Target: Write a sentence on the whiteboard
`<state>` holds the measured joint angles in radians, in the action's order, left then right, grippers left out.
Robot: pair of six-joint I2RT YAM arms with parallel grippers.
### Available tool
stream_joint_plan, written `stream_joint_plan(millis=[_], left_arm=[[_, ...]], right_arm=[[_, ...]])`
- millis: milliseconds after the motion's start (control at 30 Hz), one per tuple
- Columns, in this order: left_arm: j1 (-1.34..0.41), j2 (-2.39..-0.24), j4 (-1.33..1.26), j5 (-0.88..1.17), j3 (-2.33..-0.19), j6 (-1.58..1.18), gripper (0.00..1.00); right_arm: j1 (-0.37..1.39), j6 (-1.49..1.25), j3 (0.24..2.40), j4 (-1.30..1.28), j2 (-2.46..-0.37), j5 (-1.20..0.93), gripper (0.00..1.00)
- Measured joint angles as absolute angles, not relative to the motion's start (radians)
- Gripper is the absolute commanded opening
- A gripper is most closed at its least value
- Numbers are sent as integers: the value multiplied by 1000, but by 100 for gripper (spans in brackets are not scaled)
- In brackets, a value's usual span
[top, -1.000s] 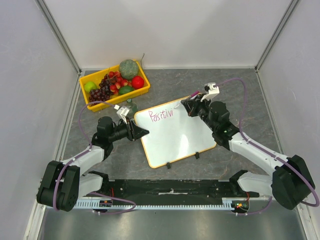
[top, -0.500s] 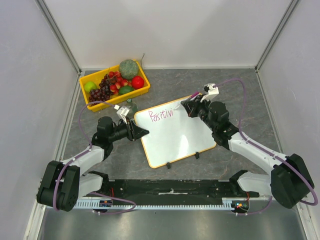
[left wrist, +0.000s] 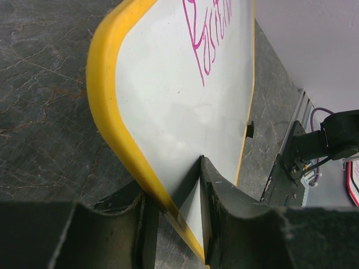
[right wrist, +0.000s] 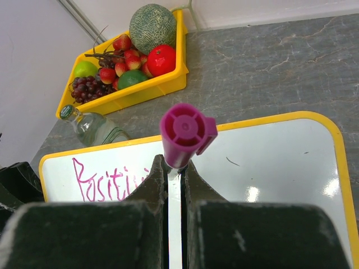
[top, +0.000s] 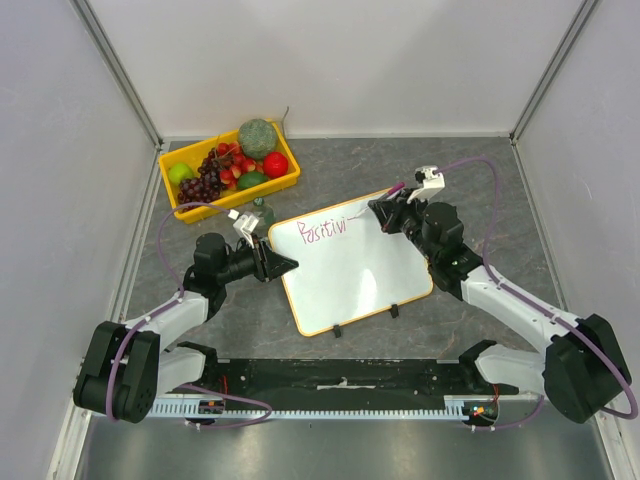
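Observation:
The whiteboard (top: 352, 265) lies tilted on the table, white with a yellow frame and two black feet on its near edge. Pink letters (top: 322, 231) reading "Positivi" run along its far left. My left gripper (top: 283, 264) is shut on the board's left edge; in the left wrist view its jaws pinch the yellow frame (left wrist: 120, 137). My right gripper (top: 383, 212) is shut on a marker with a magenta cap (right wrist: 186, 133), over the board's far edge just right of the letters (right wrist: 109, 179). The marker's tip is hidden.
A yellow tray (top: 230, 168) of fruit stands at the far left, also in the right wrist view (right wrist: 132, 59). A clear glass bottle (top: 262, 213) lies between tray and board. White walls enclose the grey table.
My right gripper with the marker has shifted slightly to the right along the board's far edge. The left arm and the board have not moved.

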<state>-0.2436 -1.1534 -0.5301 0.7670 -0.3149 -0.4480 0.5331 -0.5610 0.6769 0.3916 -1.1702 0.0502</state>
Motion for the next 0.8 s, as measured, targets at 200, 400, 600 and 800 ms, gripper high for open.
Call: stream_joint_plan(millis=[200, 400, 600, 800], left_arm=[[-244, -1153, -530, 767, -315, -448, 2], [-244, -1153, -530, 767, -315, -448, 2], [-244, -1153, -527, 767, -315, -448, 2], [-244, -1153, -528, 767, -315, -448, 2]], right_arm=[[532, -577, 677, 397, -1160, 48, 0], [532, -595, 677, 417, -1168, 38, 0], [532, -606, 680, 442, -1210, 27, 0], [532, -608, 677, 454, -1211, 20, 0]])
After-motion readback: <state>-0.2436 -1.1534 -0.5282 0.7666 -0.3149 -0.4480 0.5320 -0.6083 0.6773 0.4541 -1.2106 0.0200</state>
